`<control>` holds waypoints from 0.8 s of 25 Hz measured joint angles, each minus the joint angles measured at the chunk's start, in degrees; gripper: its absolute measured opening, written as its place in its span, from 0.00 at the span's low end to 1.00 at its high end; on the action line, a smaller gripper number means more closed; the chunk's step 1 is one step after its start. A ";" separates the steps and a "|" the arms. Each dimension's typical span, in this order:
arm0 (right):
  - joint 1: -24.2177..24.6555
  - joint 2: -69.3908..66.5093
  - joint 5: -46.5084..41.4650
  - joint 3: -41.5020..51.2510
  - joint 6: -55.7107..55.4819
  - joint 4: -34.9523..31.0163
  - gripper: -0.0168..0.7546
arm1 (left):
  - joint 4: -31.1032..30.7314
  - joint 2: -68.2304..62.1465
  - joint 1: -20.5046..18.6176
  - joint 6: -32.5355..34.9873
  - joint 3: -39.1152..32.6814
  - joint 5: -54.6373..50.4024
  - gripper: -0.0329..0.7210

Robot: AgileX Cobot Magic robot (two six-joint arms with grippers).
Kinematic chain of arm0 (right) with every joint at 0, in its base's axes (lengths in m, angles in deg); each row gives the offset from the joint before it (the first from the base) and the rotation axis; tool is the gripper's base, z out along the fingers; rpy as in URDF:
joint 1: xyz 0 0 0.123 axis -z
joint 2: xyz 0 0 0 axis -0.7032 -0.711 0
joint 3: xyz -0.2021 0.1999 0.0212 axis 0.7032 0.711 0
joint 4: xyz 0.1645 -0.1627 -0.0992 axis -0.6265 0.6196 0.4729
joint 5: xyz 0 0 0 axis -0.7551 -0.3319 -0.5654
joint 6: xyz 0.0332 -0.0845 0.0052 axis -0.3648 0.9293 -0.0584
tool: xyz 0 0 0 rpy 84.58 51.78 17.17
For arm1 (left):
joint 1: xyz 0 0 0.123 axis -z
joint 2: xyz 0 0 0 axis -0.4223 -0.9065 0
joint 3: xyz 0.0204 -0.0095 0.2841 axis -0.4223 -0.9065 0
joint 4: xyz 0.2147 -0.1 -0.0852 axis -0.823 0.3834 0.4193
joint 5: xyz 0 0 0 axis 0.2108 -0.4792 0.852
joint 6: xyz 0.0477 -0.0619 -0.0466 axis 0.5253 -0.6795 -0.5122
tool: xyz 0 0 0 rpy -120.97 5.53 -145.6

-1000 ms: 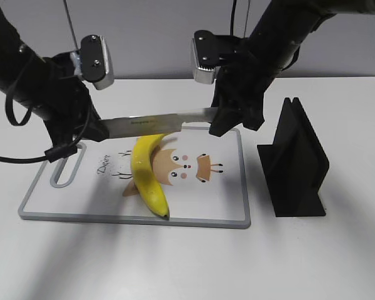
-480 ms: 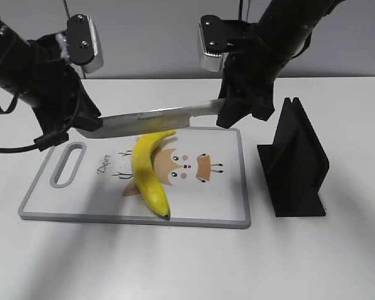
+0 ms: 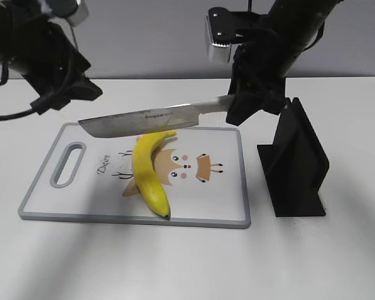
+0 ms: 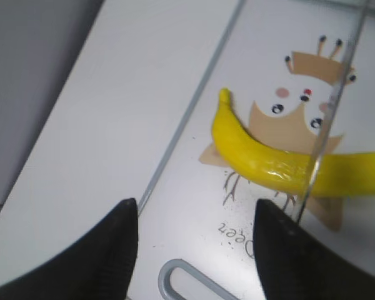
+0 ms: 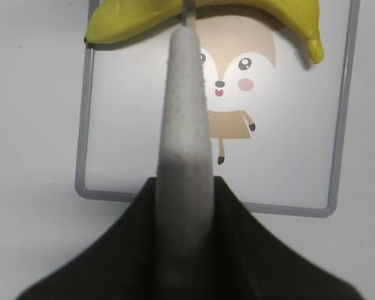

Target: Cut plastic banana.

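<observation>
The yellow plastic banana [image 3: 147, 172] lies whole on the white cutting board [image 3: 219, 200], stem toward the back; it also shows in the left wrist view [image 4: 269, 164] and the right wrist view [image 5: 144, 15]. My right gripper [image 3: 234, 106] is shut on the grey handle of a steel knife [image 3: 144, 119], shown in the right wrist view [image 5: 184, 144]. The blade hangs level above the banana's stem end, apart from it. My left gripper [image 4: 194, 237] is open and empty, raised above the board's left end [image 3: 69, 94].
A black knife stand [image 3: 297, 162] stands on the white table just right of the board. The board has a slot handle [image 3: 67, 164] at its left end and a deer print [image 3: 187, 167] in the middle. A grey wall rises behind the table.
My left gripper has let go of the blade tip and lifted up and to the left. My right gripper has raised the knife a little.
</observation>
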 joint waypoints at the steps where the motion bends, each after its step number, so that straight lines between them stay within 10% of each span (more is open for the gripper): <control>1: 0.00 0.49 -0.25 0.00 -1.70 0.64 0.25 | 0.00 0.63 0.00 -2.46 0.38 0.26 0.80; 20: 0.00 8.97 -4.57 -5.08 -52.13 10.66 0.25 | -34.80 3.26 0.00 -61.81 16.11 -24.02 0.80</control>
